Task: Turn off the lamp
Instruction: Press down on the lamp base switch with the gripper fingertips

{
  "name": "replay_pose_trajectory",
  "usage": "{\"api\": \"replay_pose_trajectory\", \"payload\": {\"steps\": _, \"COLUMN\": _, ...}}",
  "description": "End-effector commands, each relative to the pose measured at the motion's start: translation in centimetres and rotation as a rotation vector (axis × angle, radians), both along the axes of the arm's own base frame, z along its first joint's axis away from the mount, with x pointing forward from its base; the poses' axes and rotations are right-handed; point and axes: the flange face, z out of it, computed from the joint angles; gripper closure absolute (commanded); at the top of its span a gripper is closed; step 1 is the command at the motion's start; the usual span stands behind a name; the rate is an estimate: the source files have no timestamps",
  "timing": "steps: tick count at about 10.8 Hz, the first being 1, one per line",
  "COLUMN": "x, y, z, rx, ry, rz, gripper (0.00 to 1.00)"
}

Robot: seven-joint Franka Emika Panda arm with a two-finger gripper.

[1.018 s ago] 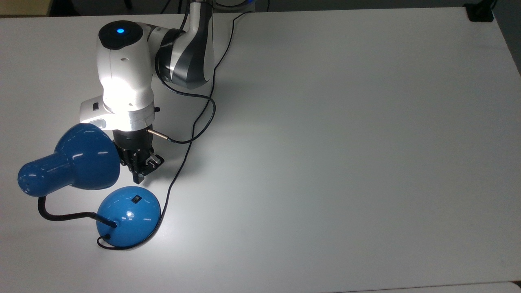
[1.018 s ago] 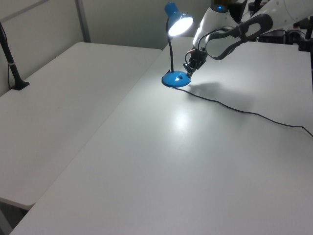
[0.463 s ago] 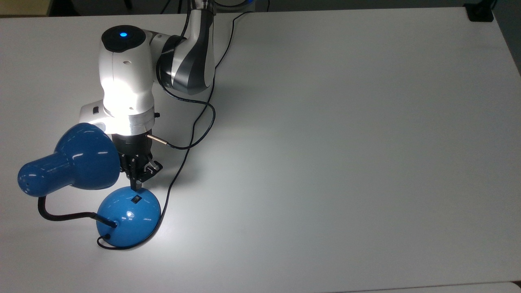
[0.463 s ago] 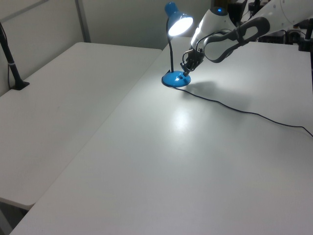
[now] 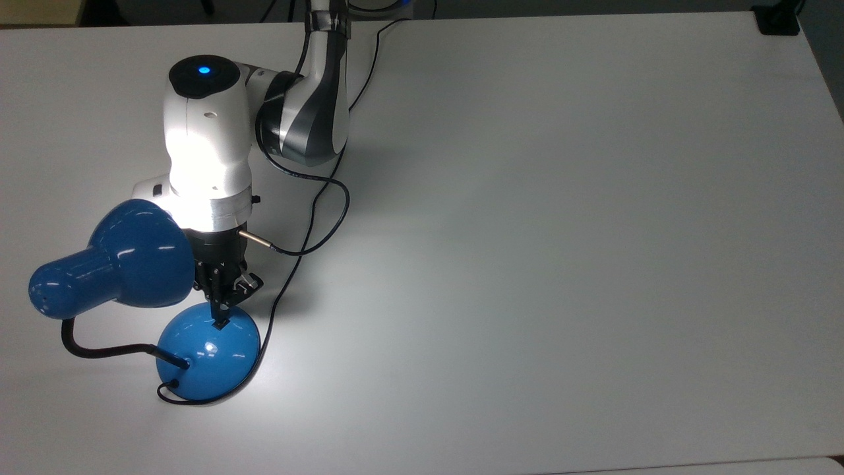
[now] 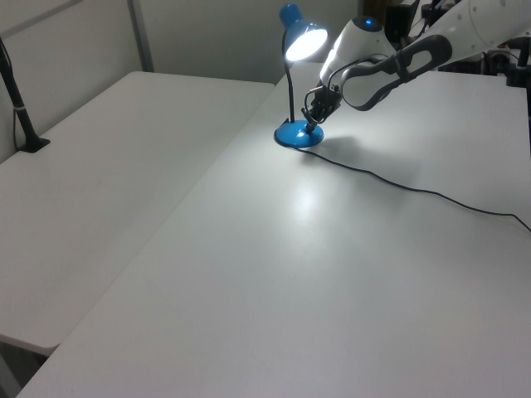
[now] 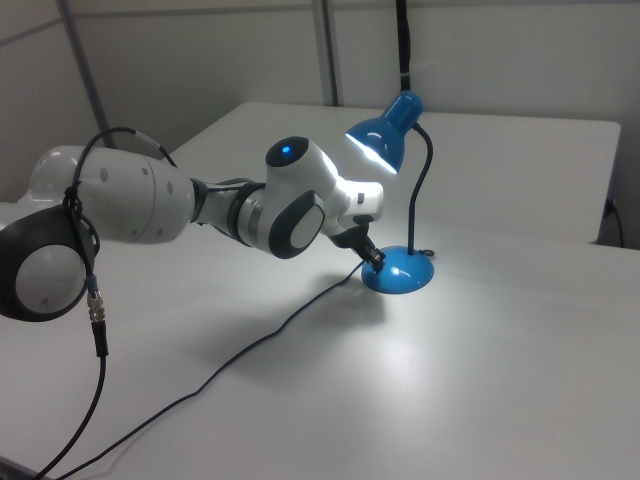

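— Where's the lamp (image 5: 142,290)?
— Lower left of the top view, on the white desk (image 5: 527,231) — shade lit (bright pool beside it).
— And the hand (image 5: 219,322)?
— Fingers pinched together, tip on the domed base, gripping nothing. Behind it, the arm (image 5: 211,132).

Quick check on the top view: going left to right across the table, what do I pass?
Lamp shade, lit → black gooseneck → gripper tip on the domed blue base → thin black cord → bare white table.
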Motion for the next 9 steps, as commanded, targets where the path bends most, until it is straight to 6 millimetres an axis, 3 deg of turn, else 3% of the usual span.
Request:
{"api": "replay_pose_trajectory", "payload": {"steps": 1, "x": 0.7, "y": 0.1, "z": -0.5, "rx": -0.006, "ry": -0.021, "rz": -0.011, "gripper": 1.00}}
{"api": "replay_pose_trajectory", "payload": {"steps": 6, "x": 0.7, "y": 1.3, "z": -1.3, "rx": -0.019, "ry": -0.004, "rz": 0.017, "gripper": 0.99}}
{"api": "replay_pose_trajectory", "payload": {"steps": 9, "x": 0.4, "y": 1.5, "z": -2.8, "rx": -0.024, "ry": -0.016, "rz": 0.019, "gripper": 1.00}}
